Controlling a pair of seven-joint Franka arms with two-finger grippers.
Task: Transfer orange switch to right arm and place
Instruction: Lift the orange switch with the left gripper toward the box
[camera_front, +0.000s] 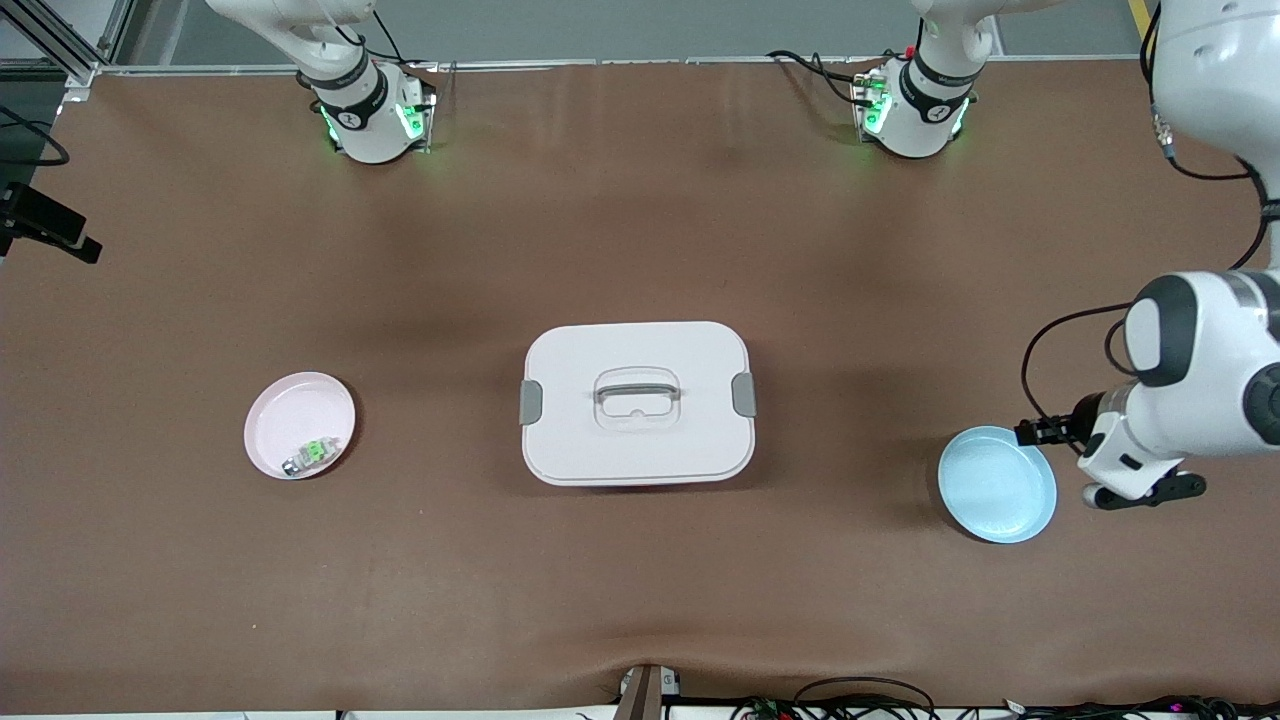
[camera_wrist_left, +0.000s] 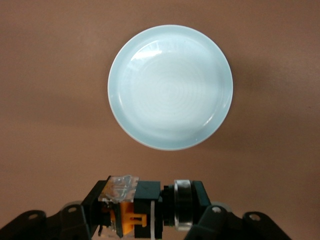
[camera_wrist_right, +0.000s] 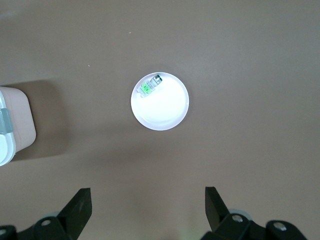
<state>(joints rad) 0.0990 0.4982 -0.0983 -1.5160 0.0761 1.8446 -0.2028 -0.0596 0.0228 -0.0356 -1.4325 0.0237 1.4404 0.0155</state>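
The left gripper (camera_wrist_left: 150, 212), fingers clamped on the orange switch (camera_wrist_left: 132, 217), hangs beside the blue plate (camera_front: 997, 484) near the left arm's edge of the surface, ready for handover; the right gripper (camera_wrist_right: 147, 212) waits high above the pink plate (camera_wrist_right: 160, 101), fingers apart.

2 plates (camera_front: 299, 425) (camera_front: 997, 484), 1 box (camera_front: 636, 402), 2 switches (camera_front: 308, 455) (camera_wrist_left: 145, 210).

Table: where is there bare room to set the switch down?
Bare brown table lies between pink plate and white box, and between box and blue plate. Blue plate is empty. Crowded only beside the left gripper, holding the orange switch.
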